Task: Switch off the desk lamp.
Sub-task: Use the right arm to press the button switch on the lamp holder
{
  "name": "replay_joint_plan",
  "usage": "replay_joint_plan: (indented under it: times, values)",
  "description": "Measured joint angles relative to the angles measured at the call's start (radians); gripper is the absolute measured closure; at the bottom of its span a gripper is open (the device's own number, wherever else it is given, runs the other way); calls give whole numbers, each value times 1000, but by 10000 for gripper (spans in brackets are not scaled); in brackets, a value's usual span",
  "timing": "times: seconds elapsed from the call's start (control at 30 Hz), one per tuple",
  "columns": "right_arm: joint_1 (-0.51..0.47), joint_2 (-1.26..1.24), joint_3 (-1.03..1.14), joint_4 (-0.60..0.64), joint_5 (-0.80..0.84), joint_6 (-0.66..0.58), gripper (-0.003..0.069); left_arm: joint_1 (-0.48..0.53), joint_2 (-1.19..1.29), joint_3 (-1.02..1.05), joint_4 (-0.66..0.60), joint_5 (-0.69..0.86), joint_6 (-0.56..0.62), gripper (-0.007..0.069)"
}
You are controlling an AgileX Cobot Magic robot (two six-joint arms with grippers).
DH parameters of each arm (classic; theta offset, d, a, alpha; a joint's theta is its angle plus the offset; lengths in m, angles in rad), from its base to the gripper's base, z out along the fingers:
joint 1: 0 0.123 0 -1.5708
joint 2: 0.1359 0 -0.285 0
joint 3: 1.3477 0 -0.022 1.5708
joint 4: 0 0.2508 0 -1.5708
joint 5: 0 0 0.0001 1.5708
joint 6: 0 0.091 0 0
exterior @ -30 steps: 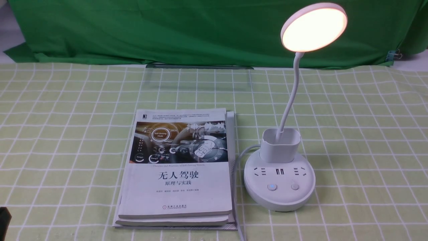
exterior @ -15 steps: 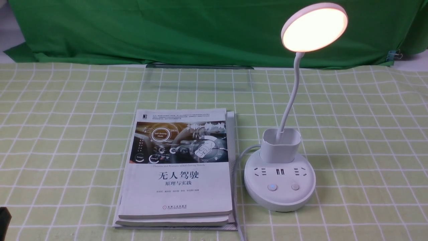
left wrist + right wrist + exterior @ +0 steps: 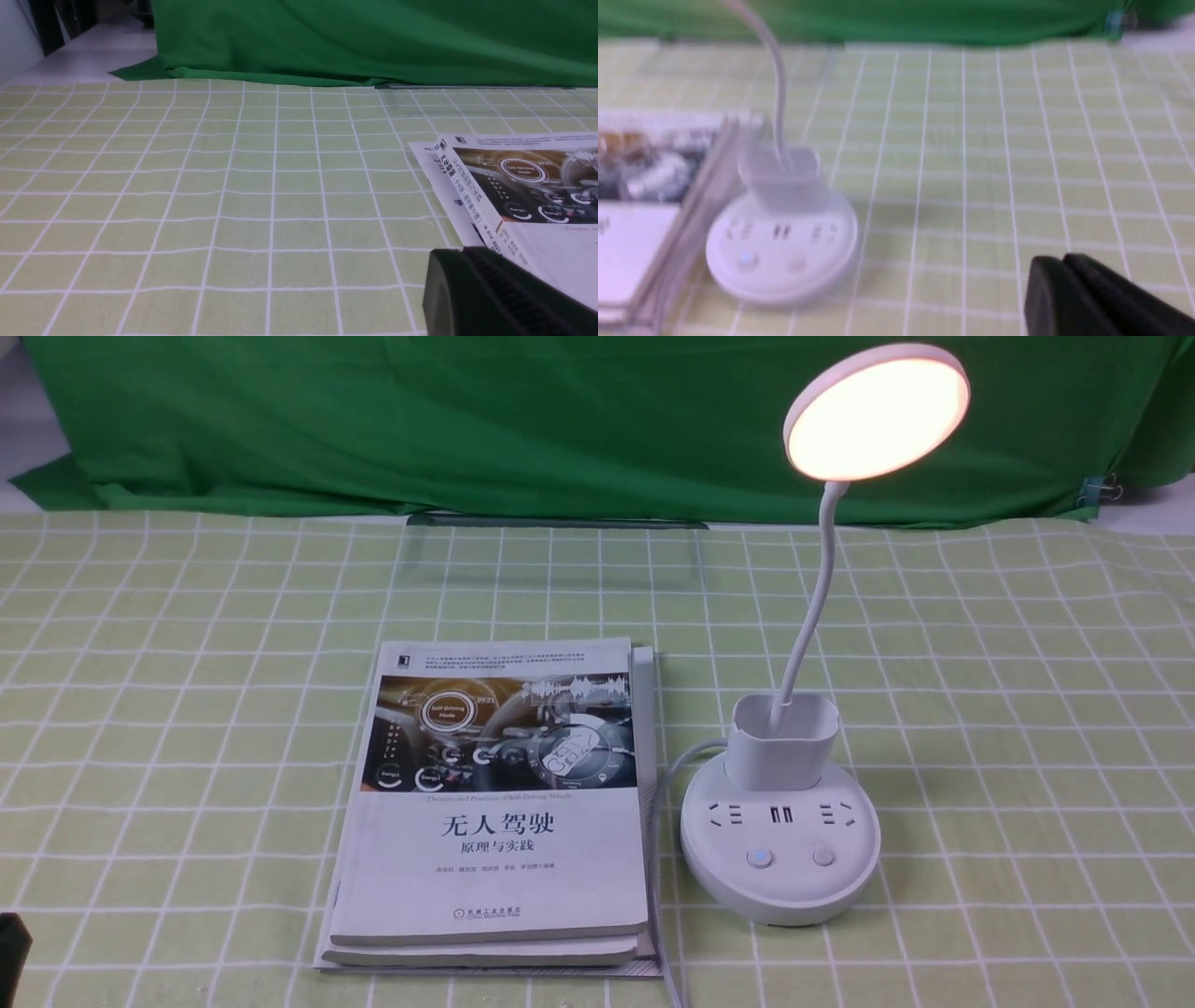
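The desk lamp stands right of centre, and its round disc head (image 3: 876, 413) glows warm white. A thin neck (image 3: 810, 602) runs down into the squarish cup (image 3: 782, 742) on the round base (image 3: 780, 896). The base carries a button with a blue light (image 3: 760, 858) and a plain one (image 3: 822, 857). In the blurred right wrist view the base (image 3: 782, 254) lies well apart from my right gripper (image 3: 1064, 259), which is shut and empty. My left gripper (image 3: 462, 252) is shut and empty, well above the cloth at the front left, away from the books.
Stacked books (image 3: 495, 859) lie just left of the lamp, also seen in the left wrist view (image 3: 537, 186). The lamp's grey cord (image 3: 665, 803) runs between them toward the front edge. A green backdrop (image 3: 467, 420) hangs behind the checked tablecloth (image 3: 1027, 709).
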Motion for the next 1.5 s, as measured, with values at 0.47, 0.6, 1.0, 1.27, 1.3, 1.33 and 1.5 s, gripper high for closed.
replay_joint_plan:
  times: [0.47,0.6,1.0,1.27,1.3,1.33,1.5]
  values:
    - [289,691,-262,74,138,-29,630,0,0,0,0,0,0,623]
    - [318,805,-290,111,113,-38,630,0,0,0,0,0,0,623]
    - [318,968,-308,143,-58,-63,630,0,0,0,0,0,0,623]
    - [297,1025,-321,147,-101,-71,630,0,0,0,0,0,0,623]
    - [297,1027,-321,147,-105,-72,630,0,0,0,0,0,0,623]
    - [297,1028,-321,148,-111,-72,630,0,0,0,0,0,0,623]
    - [297,1033,-322,148,-144,-80,630,0,0,0,0,0,0,623]
